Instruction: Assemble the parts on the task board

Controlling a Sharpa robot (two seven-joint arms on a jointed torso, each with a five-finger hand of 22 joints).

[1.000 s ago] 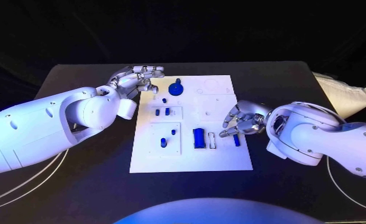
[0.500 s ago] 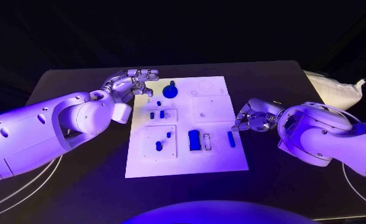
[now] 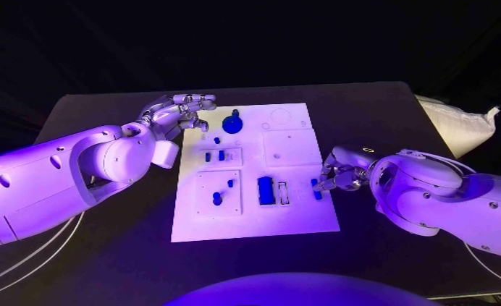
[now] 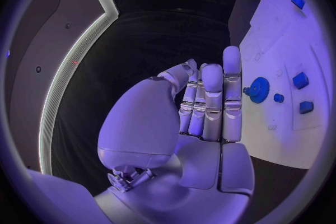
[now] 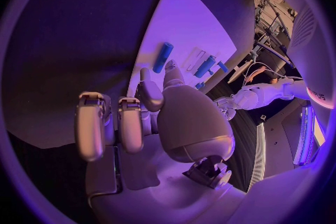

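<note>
Table: a black table (image 3: 104, 262) is carrying the white task board (image 3: 255, 226) at its middle, the long side running away from the robot.
Near board: a large blue block (image 3: 267, 190) is sitting beside a narrow empty slot, and a slim blue bar (image 3: 316, 189) is lying just inside the board's right edge.
Right hand: the right hand (image 3: 339, 172) is hanging at that right edge, right next to the slim bar; its fingers are curling inward, and in the right wrist view (image 5: 133, 123) they seem to be holding nothing, though contact with the bar is hard to judge.
Middle board: two small blue pegs (image 3: 214, 155) are standing in a raised square plate, with two more blue pieces (image 3: 221, 195) on the plate farther from the robot.
Far board: a blue gear (image 3: 232, 124) is resting near the far left corner.
Left hand: the left hand (image 3: 179, 113) is hovering off the board's far left edge, fingers extended and empty; the left wrist view (image 4: 203, 106) is showing them straight, side by side.
Room: darkness is surrounding the table.
</note>
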